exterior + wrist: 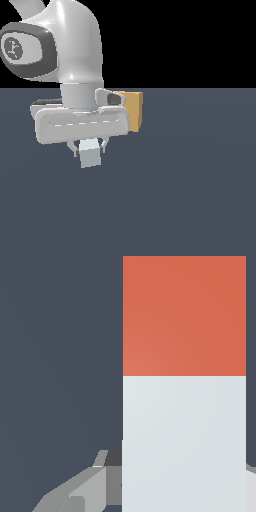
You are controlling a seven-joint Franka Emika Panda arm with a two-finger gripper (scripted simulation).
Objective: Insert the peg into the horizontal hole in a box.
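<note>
My gripper (pixel 90 147) is shut on the white half of the peg (pixel 90 155), whose white end faces the exterior camera. In the wrist view the peg (pixel 184 356) fills much of the picture, with its red-orange half extending away from the fingers (pixel 82 491) and its white half between them. The tan box (pixel 133 110) stands behind the hand, toward the exterior view's right, partly hidden by the hand. The hole does not show in either view. I cannot tell whether the peg touches the floor.
The dark grey floor (pixel 190 190) spreads flat around the hand and the box. The arm's white wrist (pixel 65 45) takes up the upper part of the exterior view's left. No other objects show.
</note>
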